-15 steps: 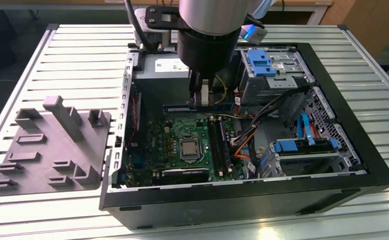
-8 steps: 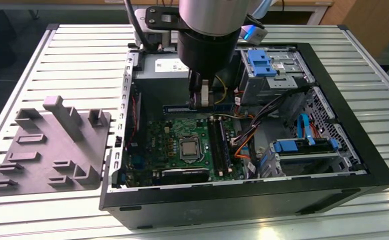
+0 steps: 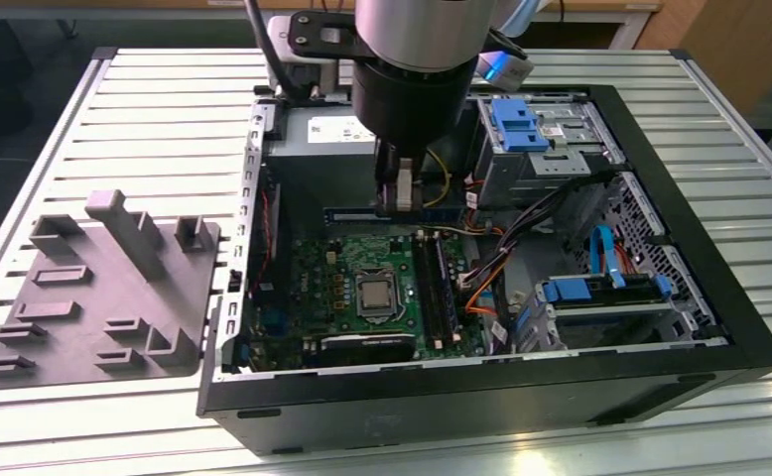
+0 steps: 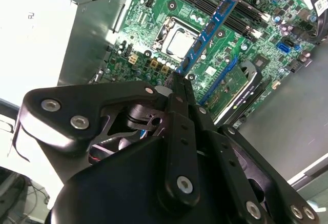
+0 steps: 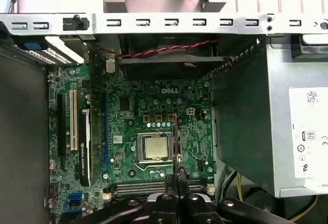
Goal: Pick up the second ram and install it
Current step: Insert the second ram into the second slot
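Currently I have the gripper (image 4: 179, 76) inside the open case (image 3: 492, 402), its fingers (image 4: 180, 98) clamped together on the ram (image 4: 212, 26). The ram juts out past the tips in the air above the green board (image 5: 133, 106), near the processor socket and not seated in the slots (image 3: 433, 283). How far along its length the grip sits I cannot tell. I judge the ram light and stiff but fragile, being a thin flat card with small chips. It is best pinched across its flat faces, clear of the contact edge, and it may well twist in the grip if pressed off-centre. As for writing, there is white lettering on the board above the socket and a white label (image 5: 309, 131) on the power supply (image 5: 246, 121); I leave both unread. The grey tray (image 3: 95, 297) sits on the bench (image 3: 161, 99) beside the case.
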`<action>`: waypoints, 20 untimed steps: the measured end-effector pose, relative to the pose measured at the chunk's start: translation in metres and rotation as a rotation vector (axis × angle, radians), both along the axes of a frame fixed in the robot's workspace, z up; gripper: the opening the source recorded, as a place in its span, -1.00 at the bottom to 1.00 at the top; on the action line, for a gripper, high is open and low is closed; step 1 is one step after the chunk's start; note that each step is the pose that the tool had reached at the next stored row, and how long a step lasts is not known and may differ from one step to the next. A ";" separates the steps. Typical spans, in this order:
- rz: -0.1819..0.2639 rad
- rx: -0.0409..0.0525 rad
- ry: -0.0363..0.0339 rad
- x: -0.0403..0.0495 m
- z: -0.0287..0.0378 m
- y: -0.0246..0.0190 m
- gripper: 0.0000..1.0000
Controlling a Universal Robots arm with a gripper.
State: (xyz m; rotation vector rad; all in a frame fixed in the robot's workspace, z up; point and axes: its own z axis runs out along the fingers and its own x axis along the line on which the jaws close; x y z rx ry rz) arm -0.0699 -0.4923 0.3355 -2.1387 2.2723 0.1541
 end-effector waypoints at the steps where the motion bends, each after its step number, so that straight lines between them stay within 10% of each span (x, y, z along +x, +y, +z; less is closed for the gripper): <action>1: -0.008 0.0000 0.0000 0.0000 0.0000 0.0000 -0.76; 20: -0.173 -0.0005 0.0001 0.0000 -0.0002 0.0000 -0.76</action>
